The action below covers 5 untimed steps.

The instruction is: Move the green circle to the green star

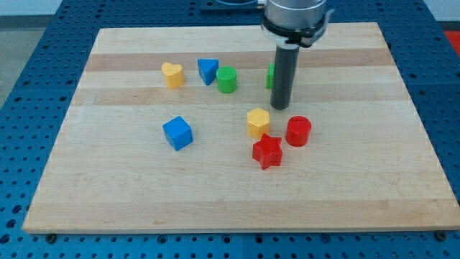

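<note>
Rod, clawless, sets my tip (279,108) beside the half-hidden green star (270,74), right of the ribbed green circle (227,79).

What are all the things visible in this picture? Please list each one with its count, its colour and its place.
Board: one, light wood, fills most of the view.
Heart: one, yellow, upper left of the board.
Triangle-like block: one, blue, right of the heart.
Circle: one, green, right of the blue triangle-like block.
Green block: one, mostly hidden behind the rod, shape unclear.
Cube: one, blue, left of centre.
Hexagon: one, yellow, centre.
Star: one, red, below the hexagon.
Cylinder: one, red, right of the hexagon.
My tip: one, dark, above the hexagon and right of the circle.
</note>
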Tool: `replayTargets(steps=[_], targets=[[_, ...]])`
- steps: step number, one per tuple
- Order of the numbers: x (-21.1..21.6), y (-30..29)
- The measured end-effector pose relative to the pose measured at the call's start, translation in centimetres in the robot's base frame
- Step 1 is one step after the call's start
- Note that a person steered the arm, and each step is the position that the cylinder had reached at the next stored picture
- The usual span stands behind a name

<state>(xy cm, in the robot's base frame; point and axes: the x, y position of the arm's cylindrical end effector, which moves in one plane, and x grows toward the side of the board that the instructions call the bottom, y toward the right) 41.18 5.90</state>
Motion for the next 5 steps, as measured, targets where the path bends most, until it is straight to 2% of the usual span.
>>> replayTargets(steps=[3, 5], targets=[[-0.6, -7.8], [-3.9, -10.3]])
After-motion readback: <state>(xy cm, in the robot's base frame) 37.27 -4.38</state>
